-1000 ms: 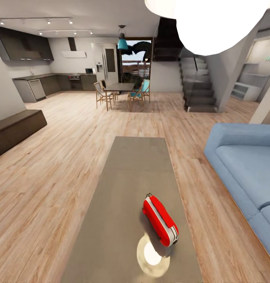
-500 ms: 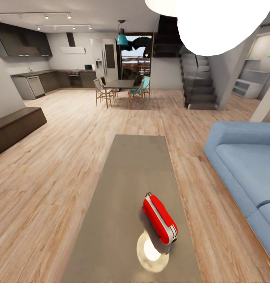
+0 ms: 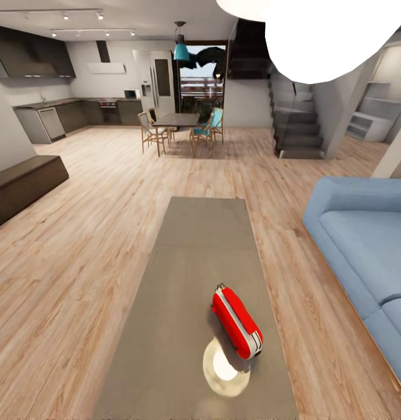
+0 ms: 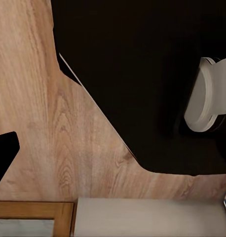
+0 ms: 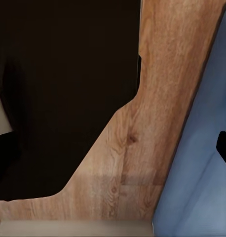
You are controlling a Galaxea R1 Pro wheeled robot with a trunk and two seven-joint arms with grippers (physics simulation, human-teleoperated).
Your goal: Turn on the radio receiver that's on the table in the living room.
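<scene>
The red radio receiver [image 3: 236, 320] lies on the near part of the long grey-brown table [image 3: 188, 274], its white trim band facing up and right. A bright round light reflection [image 3: 225, 367] sits on the tabletop just in front of it. In the left wrist view a dark fingertip [image 4: 4, 153] pokes in at the picture's edge over wood floor. The right wrist view has a similar dark tip [image 5: 224, 147] beside blue sofa fabric. The right wrist view shows both fingers.
The blue sofa [image 3: 363, 245] runs along the table's right side. A dark low bench [image 3: 22, 186] stands at the left wall. Far back are the dining table with chairs [image 3: 177, 131], the kitchen and stairs [image 3: 296, 128]. Wood floor [image 3: 83, 251] surrounds the table.
The whole head picture has shifted slightly, so the camera moved. The radio stays in the same place on the table.
</scene>
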